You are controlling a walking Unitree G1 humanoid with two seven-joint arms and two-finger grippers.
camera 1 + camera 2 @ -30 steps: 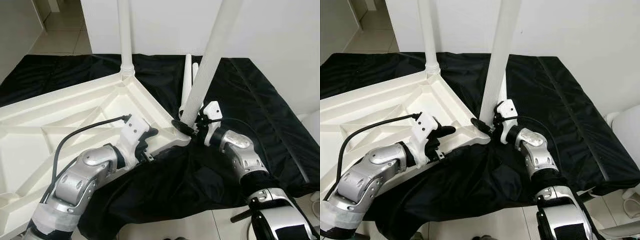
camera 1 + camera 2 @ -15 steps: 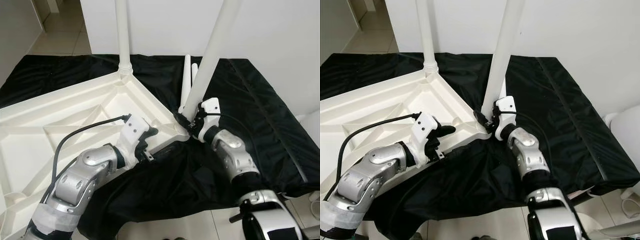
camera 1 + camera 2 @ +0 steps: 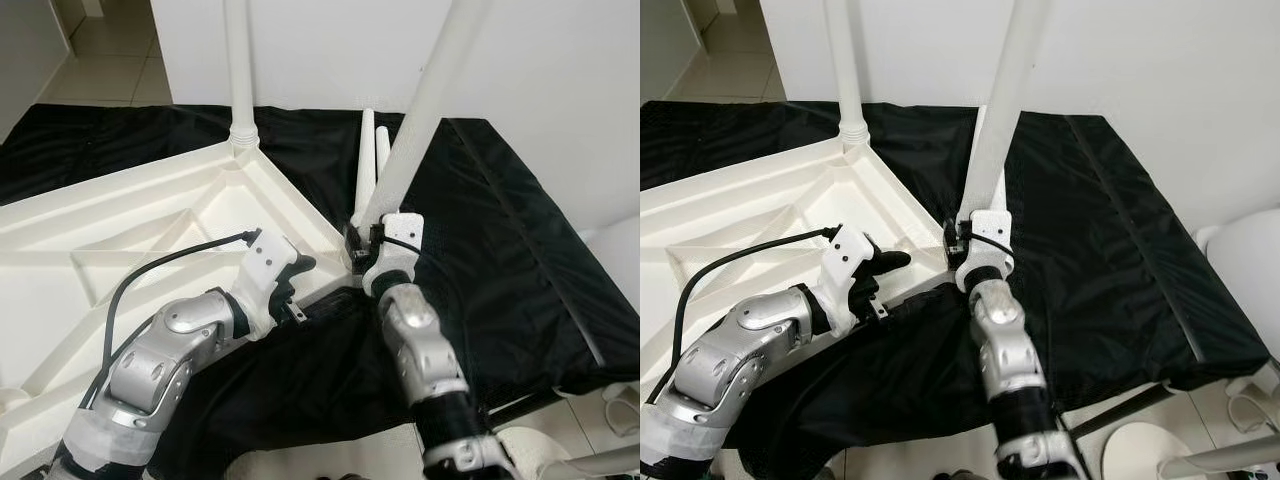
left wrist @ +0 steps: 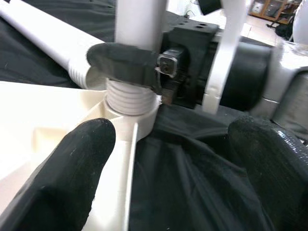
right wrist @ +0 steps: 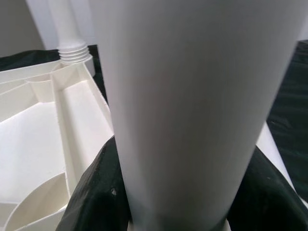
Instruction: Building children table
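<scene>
Black fingers of the right gripper (image 3: pixel 362 243) are clenched around the base of a white table leg (image 3: pixel 420 110), just above its threaded end, which sits in the near corner socket of the upturned white tabletop (image 3: pixel 130 215). In the left wrist view one finger (image 4: pixel 126 61) wraps the leg right over the ribbed thread, and the thread already rests in the socket collar. A second ago this arm reached in from about 4 o'clock of the socket with its elbow out to the side; now the forearm has swung round to about 6 o'clock and stands nearly straight below the leg. The leg leans about as much as it did, tilted toward 1 o'clock. That reads to me as a turn of the wrist, screwing the leg home, so this corner looks close to done but not yet upright.

The left gripper (image 3: pixel 296 287) hovers at about 8 o'clock of the socket, its fingers (image 4: pixel 77 168) spread apart and grasping nothing, just beside the tabletop's rim as if to steady it.

Farther out, at 11 o'clock, a fitted leg (image 3: pixel 238 70) stands upright in the far corner. Two spare legs (image 3: pixel 372 160) lie on the black cloth (image 3: pixel 500 240) at 12 o'clock, behind the held one.
</scene>
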